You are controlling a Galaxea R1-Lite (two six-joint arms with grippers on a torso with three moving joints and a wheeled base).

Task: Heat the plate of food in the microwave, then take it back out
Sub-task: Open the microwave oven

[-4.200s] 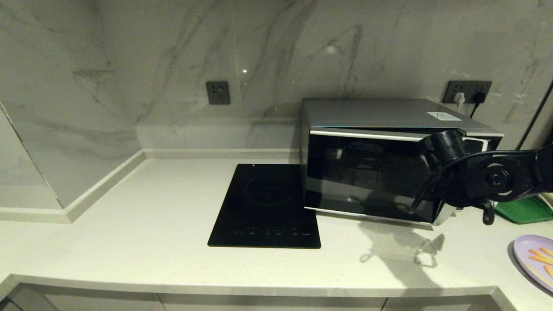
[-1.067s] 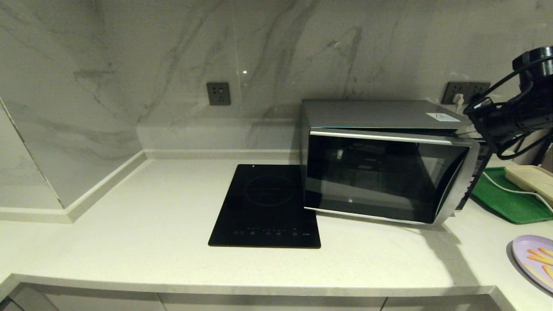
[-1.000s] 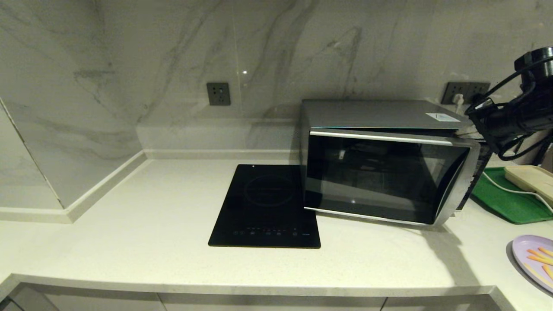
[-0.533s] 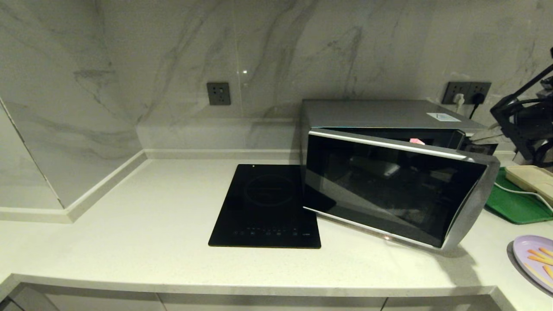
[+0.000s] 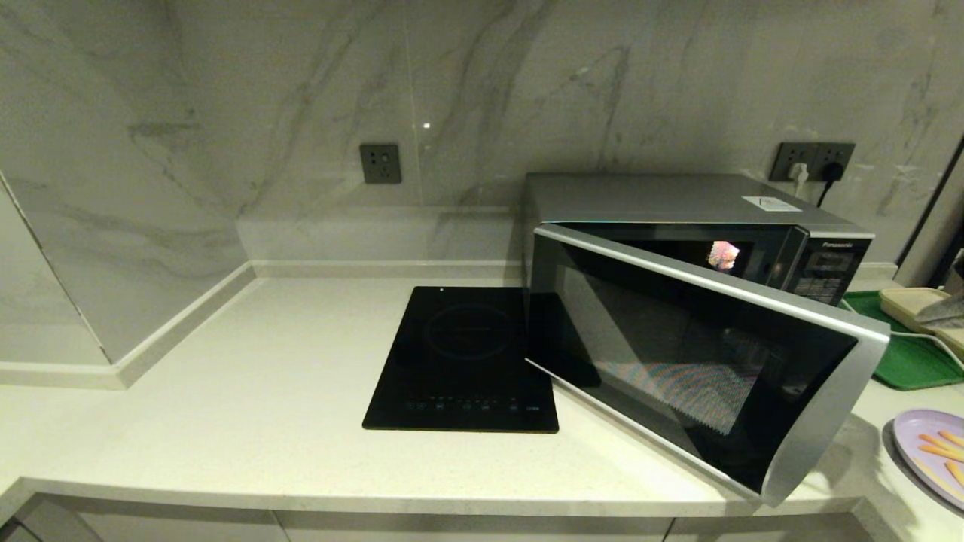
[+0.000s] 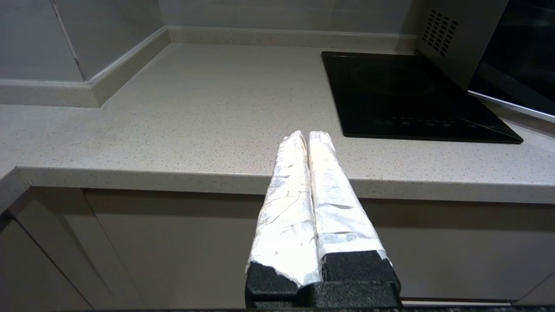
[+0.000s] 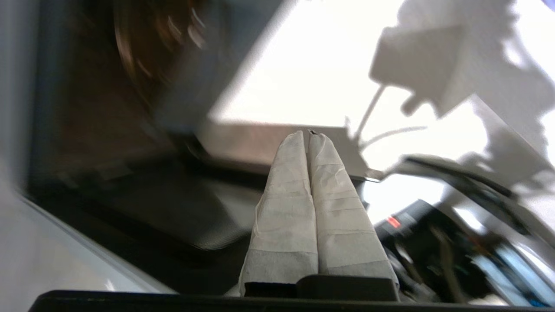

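Note:
The silver microwave (image 5: 663, 197) stands at the back right of the counter. Its dark glass door (image 5: 700, 361) is swung out toward the front on its left hinge, baring the cavity and the keypad panel (image 5: 825, 271). The lilac plate of food (image 5: 930, 452) with orange sticks lies at the counter's right front, cut off by the view's edge. My right gripper (image 7: 308, 133) is shut on nothing, beside the open door; only a grey tip (image 5: 947, 310) shows in the head view. My left gripper (image 6: 305, 135) is shut and parked in front of the counter's front edge.
A black induction cooktop (image 5: 463, 361) lies left of the microwave. A green tray (image 5: 904, 365) with a cream slab (image 5: 915, 302) and a white cable sits right of it. Wall sockets (image 5: 817, 159) are behind. The open door reaches to the counter's front edge.
The microwave door has swung from nearly closed to wide open toward the front. My right arm has left the microwave's top right corner and moved out to the right.

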